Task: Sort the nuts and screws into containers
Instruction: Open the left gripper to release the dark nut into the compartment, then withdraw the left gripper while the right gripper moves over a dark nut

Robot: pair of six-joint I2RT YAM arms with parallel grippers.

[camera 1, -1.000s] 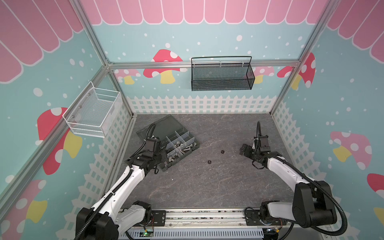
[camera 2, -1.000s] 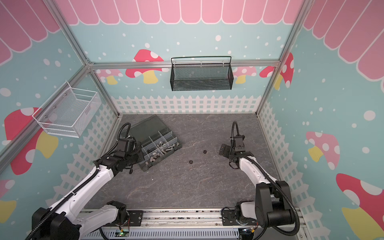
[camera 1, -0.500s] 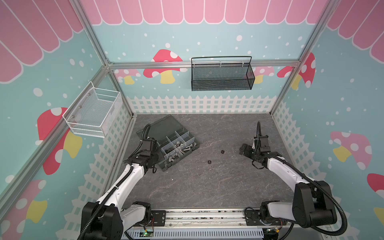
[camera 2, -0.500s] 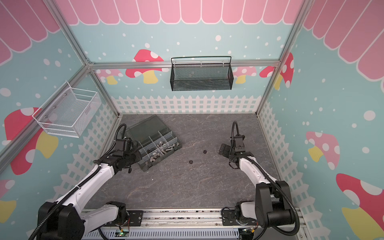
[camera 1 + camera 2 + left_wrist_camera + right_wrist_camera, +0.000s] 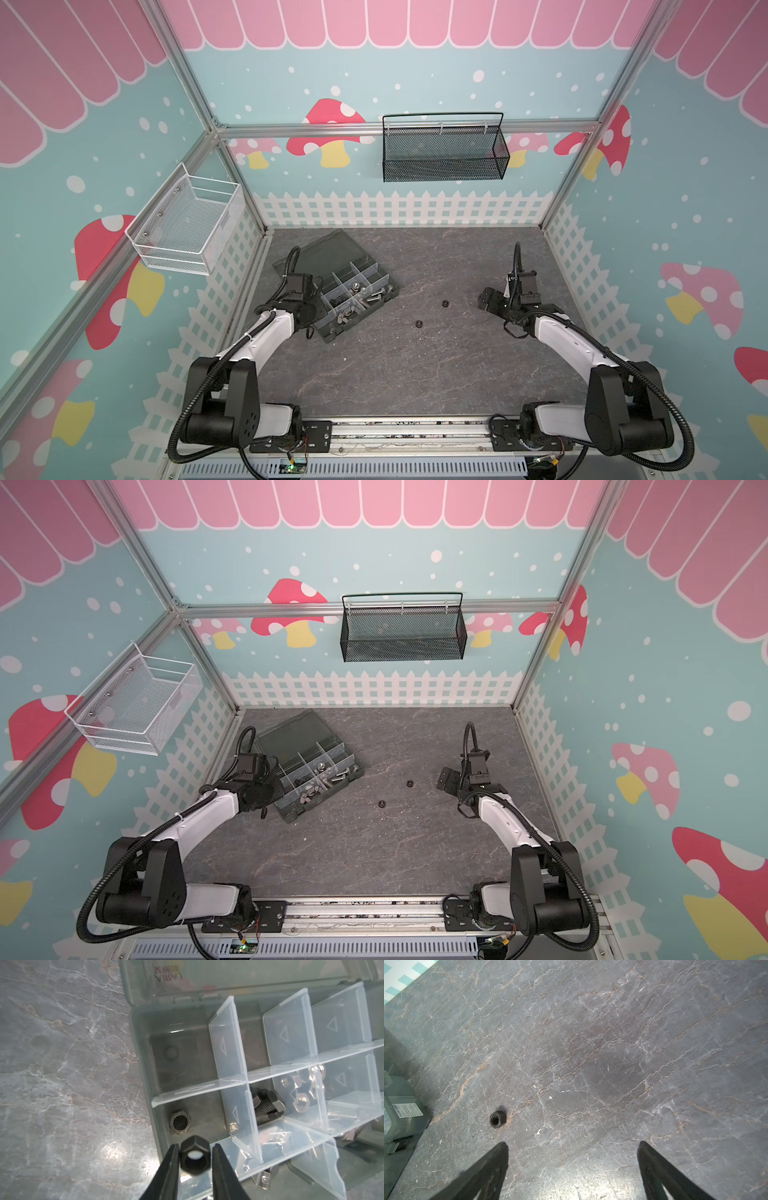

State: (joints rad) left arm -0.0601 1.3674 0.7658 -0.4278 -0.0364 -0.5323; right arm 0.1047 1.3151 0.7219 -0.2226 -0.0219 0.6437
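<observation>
The dark grey organizer box (image 5: 390,292) lies open at the table's left, lid (image 5: 328,253) flat behind it. My left gripper (image 5: 195,1145) hovers over the corner compartment, jaws parted a little around a black hex nut (image 5: 194,1158); one finger touches it and a thin gap shows at the other. Below sits another black nut (image 5: 179,1124). A black bolt (image 5: 268,1105) and silver nuts (image 5: 299,1101) fill neighbouring compartments. Two black nuts (image 5: 444,302) (image 5: 418,323) lie loose mid-table in both top views. My right gripper (image 5: 573,1145) stands open above bare table, one nut (image 5: 497,1119) ahead of it.
A white wire basket (image 5: 187,224) hangs on the left wall and a black mesh basket (image 5: 444,153) on the back wall. The arms' mounting rail (image 5: 407,430) runs along the table's front edge. White fence-print walls enclose the table.
My left gripper has shifted left along the box to its corner compartment, and its jaws have parted slightly around the black nut. The right arm has not moved.
</observation>
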